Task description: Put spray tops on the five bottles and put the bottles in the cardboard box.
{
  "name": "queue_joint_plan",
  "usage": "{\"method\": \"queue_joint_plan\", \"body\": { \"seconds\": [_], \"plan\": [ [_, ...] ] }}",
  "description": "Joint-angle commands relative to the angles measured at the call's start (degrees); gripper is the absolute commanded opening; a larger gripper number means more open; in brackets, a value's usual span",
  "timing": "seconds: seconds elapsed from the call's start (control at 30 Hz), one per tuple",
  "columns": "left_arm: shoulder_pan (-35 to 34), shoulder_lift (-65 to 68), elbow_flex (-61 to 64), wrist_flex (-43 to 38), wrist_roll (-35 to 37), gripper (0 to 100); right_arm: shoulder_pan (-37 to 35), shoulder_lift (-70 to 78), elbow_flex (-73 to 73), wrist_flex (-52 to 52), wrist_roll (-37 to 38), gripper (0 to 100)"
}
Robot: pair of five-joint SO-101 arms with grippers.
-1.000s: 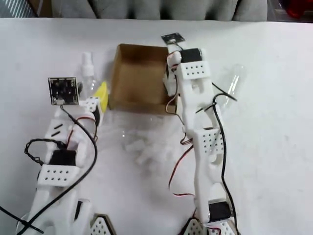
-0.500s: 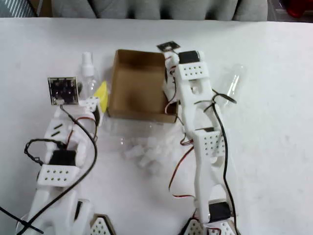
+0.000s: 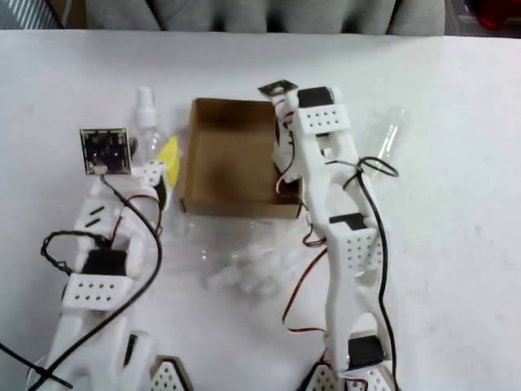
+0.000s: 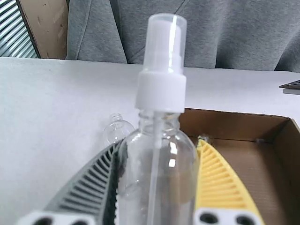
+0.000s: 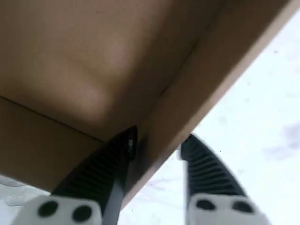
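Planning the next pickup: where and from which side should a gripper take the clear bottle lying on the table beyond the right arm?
Take the clear bottle around the middle of its round body, coming straight down from above, jaws across its width. It lies on its side, slanted on the table, both long flanks free. The right gripper is nearest but straddles the cardboard box wall.

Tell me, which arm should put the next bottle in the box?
Left. The left gripper is shut on a bottle with its spray top on, right beside the box. The right gripper holds no bottle; it straddles the box's wall.
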Motion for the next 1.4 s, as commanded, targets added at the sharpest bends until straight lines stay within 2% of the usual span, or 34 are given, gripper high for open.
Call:
{"method": "queue_joint_plan", "body": {
  "seconds": [0.0, 0.17, 0.37, 0.7, 0.87, 1.1, 1.23, 1.37],
  "plan": [
    [-0.84, -0.22, -3.96, -0.09, 0.62, 2, -0.48, -5.76, -0.70, 1.54, 0.70, 28.4],
    [-0.84, -0.22, -3.96, -0.09, 0.62, 2, -0.48, -14.73, 2.81, 1.63, 0.70, 17.5],
    [-0.92, -0.22, -4.22, -0.44, 0.62, 2, -1.10, -28.62, 16.35, 1.54, 0.70, 1.2],
    [-0.22, -0.84, -10.73, 0.62, 0.70, 2, 1.10, -53.49, 45.27, -0.57, 0.88, 1.5],
    [5.14, 1.01, -18.46, 4.48, 0.70, 2, 0.57, -60.79, 54.77, -6.81, 0.70, 1.5],
    [9.98, 12.09, -29.19, 2.02, 1.32, 2, -2.07, -63.96, 57.58, -15.25, -0.26, 1.5],
    [9.45, 22.02, -34.55, -2.90, 10.64, 3, -4.26, -68.62, 57.41, -19.21, -7.03, 1.5],
    [8.75, 28.53, -37.19, -3.34, 12.40, 2, -7.87, -73.89, 60.48, -25.45, -9.23, 1.5]
  ]
}}
